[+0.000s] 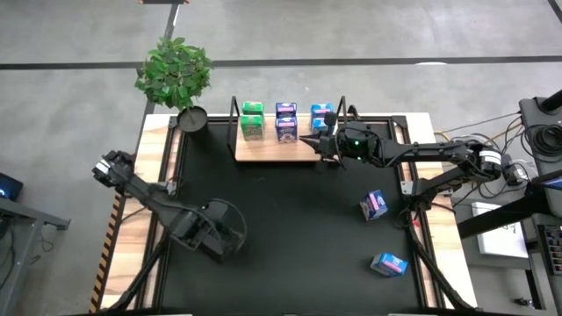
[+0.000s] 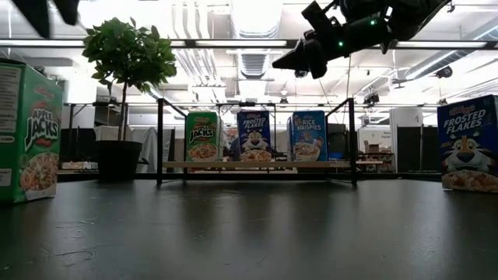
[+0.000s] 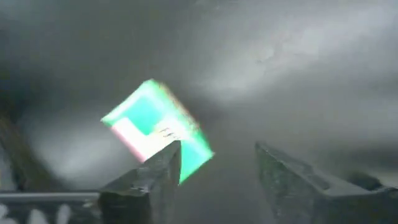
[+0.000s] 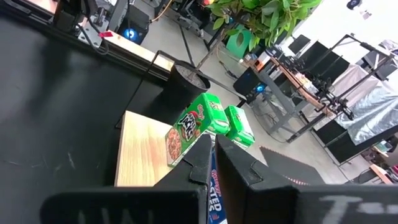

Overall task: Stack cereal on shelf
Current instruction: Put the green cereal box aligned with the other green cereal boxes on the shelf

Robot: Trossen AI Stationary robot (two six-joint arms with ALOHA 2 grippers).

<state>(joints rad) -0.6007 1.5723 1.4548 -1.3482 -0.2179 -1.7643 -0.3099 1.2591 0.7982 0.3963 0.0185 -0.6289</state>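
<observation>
The wood shelf stands at the table's far edge. On it are green cartons, two purple-blue ones and two blue ones. My right gripper is shut and empty, raised above the shelf's right half. My left gripper is open above a green carton lying on the table near its left front. My left arm hides this carton in the high view. Two blue cartons lie on the table's right side.
A potted plant stands at the far left corner beside the shelf. The shelf's black uprights rise at its ends. The dark table top is bare in the middle.
</observation>
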